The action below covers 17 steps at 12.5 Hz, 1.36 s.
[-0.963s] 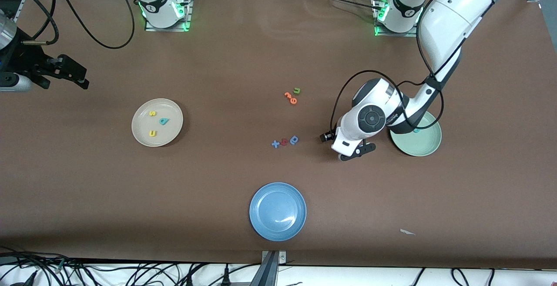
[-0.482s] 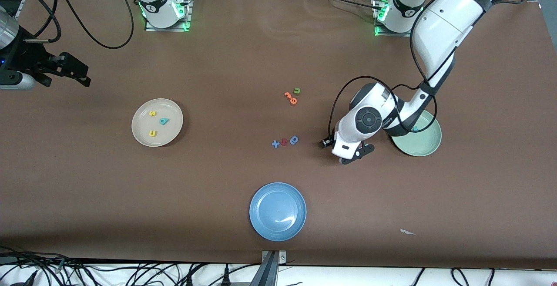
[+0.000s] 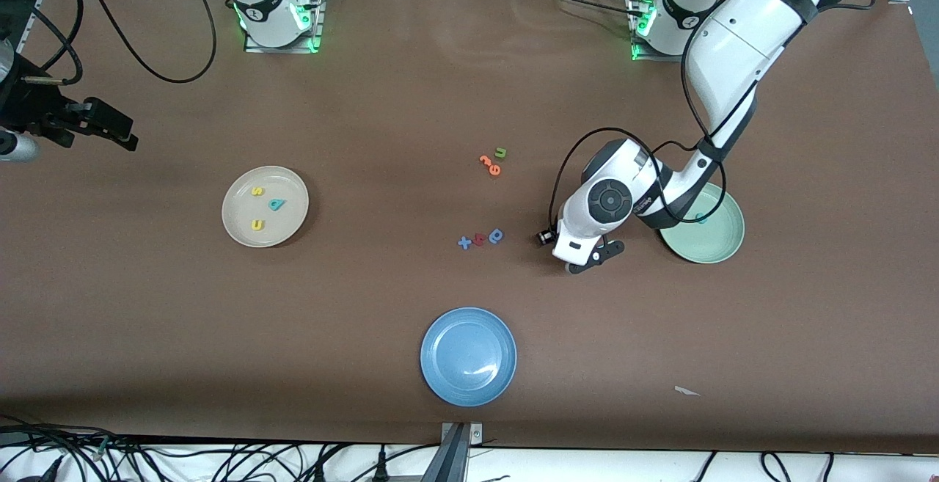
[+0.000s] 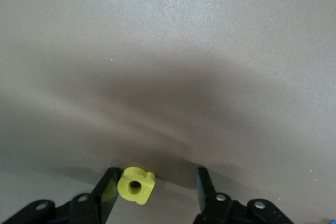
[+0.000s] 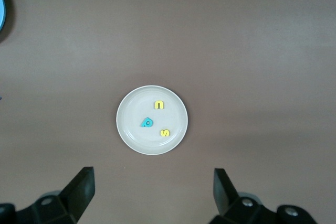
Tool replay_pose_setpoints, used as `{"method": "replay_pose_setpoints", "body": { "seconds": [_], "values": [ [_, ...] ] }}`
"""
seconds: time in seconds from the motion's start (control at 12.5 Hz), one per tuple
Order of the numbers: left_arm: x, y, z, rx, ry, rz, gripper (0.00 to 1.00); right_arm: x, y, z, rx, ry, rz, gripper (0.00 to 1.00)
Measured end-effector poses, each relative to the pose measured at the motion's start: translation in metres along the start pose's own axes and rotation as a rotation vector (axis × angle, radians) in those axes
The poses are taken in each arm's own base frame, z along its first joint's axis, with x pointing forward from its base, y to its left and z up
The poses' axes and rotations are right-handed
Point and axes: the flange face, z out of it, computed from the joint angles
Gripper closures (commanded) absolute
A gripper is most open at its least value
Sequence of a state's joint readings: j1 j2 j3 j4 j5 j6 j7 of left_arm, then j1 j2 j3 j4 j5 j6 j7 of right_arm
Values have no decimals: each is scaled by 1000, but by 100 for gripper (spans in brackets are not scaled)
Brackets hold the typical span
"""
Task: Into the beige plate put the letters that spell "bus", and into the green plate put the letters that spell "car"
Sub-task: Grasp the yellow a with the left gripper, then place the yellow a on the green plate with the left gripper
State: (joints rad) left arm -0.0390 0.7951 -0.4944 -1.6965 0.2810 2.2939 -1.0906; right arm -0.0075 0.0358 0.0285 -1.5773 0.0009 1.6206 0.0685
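Currently the left hand (image 4: pixel 153 192) sits low over the brown surface (image 3: pixel 381 100), beside the green plate (image 3: pixel 722 243) on the side toward the table's middle. Between its fingers lies the yellow "a" (image 4: pixel 136 185), flat on the surface, resting against one finger (image 4: pixel 107 193) with a gap to the other; the fingers stand partly apart around it, not clamped. The letter's hole faces upward; it is too blocky to give a clear long axis. Likely the hand is set this low to pinch such a thin piece.

A teal letter (image 3: pixel 703 218) already lies in the green plate, partly hidden by the arm.

The beige plate (image 3: pixel 235 229) holds the yellow "s" (image 3: pixel 257 191), teal "b" (image 3: pixel 276 204) and yellow "u" (image 3: pixel 257 225).

The right hand (image 5: pixel 152 195) waits, spread wide and empty, high over that plate.
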Motion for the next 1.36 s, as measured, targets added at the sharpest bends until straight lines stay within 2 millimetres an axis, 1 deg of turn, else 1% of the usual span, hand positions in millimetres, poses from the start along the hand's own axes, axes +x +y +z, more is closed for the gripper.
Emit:
{"method": "replay_pose_setpoints", "body": {
  "seconds": [0.16, 0.24, 0.32, 0.4, 0.48, 0.56, 0.72, 0.8, 0.88, 1.04, 1.12, 1.2, 1.36],
  "values": [
    [0, 0, -1, -1, 1, 0, 45, 1, 0, 3, 0, -6, 0, 0],
    [0, 0, -1, -1, 1, 0, 50, 2, 0, 6, 0, -10, 1, 0],
    [0, 1, -2, -2, 2, 1, 58, 4, 0, 10, -1, -14, 0, 0],
    [0, 1, -2, -2, 2, 1, 64, 7, -1, 17, 0, -14, -1, 0],
    [0, 1, -3, -4, 3, 2, 67, 11, -2, 24, 0, -15, -2, 0],
    [-1, 2, -4, -4, 4, 2, 76, 14, -3, 30, 0, -16, -4, 0],
    [-1, 2, -4, -4, 5, 2, 87, 19, -5, 35, 1, -2, -7, 0],
    [-1, 2, -4, -4, 5, 2, 92, 20, -6, 35, 2, 4, -8, 0],
    [-1, 2, -4, -4, 5, 2, 94, 20, -6, 34, 2, 9, -8, 0],
    [1, 0, -6, 1, 4, 0, 94, 21, -7, 33, 3, 14, -10, 0],
    [5, -4, -9, 17, 1, 1, 94, 21, -7, 33, 3, 17, -10, 0],
    [12, -9, -17, 29, 0, 7, 94, 21, -8, 33, 3, 17, -11, 0],
    [29, -24, -47, 47, -2, 40, 94, 20, -8, 31, 3, 18, -15, 0]
  ]
}}
